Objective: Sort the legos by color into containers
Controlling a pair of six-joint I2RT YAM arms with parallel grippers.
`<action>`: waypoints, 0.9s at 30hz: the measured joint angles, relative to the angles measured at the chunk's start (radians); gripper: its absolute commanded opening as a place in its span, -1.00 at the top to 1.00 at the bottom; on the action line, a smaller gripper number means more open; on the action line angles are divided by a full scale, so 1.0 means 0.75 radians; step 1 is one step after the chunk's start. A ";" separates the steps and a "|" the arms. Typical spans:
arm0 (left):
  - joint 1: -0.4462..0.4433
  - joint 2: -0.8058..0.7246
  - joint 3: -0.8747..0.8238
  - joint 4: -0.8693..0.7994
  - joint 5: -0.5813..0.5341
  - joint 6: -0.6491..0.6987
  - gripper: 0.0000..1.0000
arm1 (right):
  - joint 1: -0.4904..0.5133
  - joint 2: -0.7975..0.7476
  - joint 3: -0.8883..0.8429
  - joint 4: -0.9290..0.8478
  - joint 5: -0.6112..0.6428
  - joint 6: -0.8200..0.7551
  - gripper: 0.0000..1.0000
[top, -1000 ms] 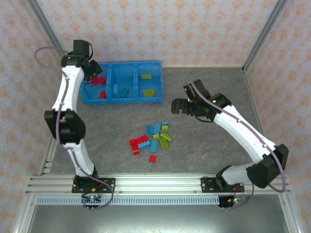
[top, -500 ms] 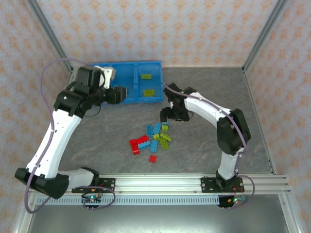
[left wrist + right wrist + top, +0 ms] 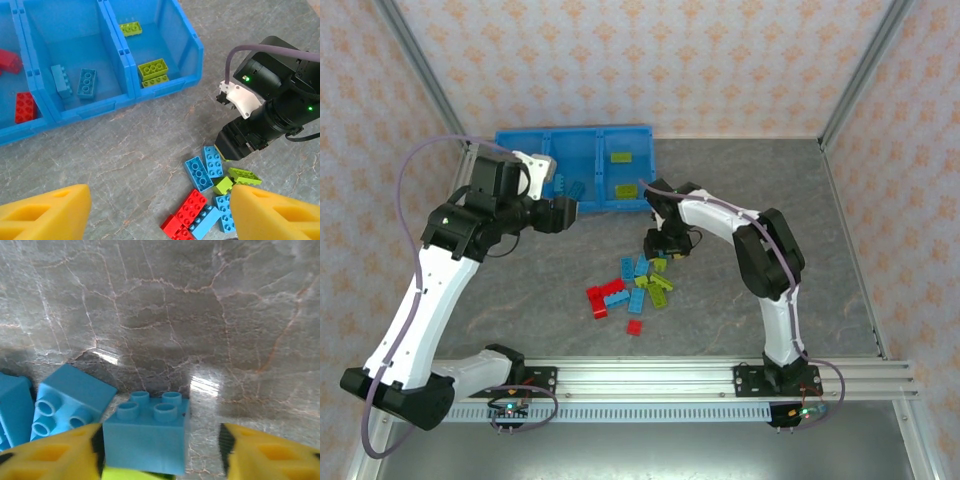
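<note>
Right wrist, R gripper (image 3: 160,440) part-open astride blue lego (image 3: 145,437), not clamped, L gripper (image 3: 157,196) wide, empty

At the table's (image 3: 750,190) far-left corner a tray (image 3: 590,130), bricks (image 3: 621,158) inside its compartments, loose brick pile (image 3: 635,285) mid-table, before the tray.

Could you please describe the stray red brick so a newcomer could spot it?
Find the loose pile of bricks in front of the blue tray. Below it in the overhead view lies one small red brick; unlike the other reds, it touches nothing.
</note>
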 measured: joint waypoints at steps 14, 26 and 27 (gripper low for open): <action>0.000 -0.012 -0.056 0.013 -0.036 -0.033 -1.00 | 0.005 -0.129 0.006 0.087 0.044 0.070 0.51; 0.000 -0.136 -0.103 0.111 -0.122 -0.250 -1.00 | 0.044 -0.197 0.301 0.346 0.009 0.133 0.50; 0.000 -0.145 -0.109 0.111 -0.133 -0.257 -1.00 | 0.050 -0.177 0.301 0.346 0.009 0.132 0.50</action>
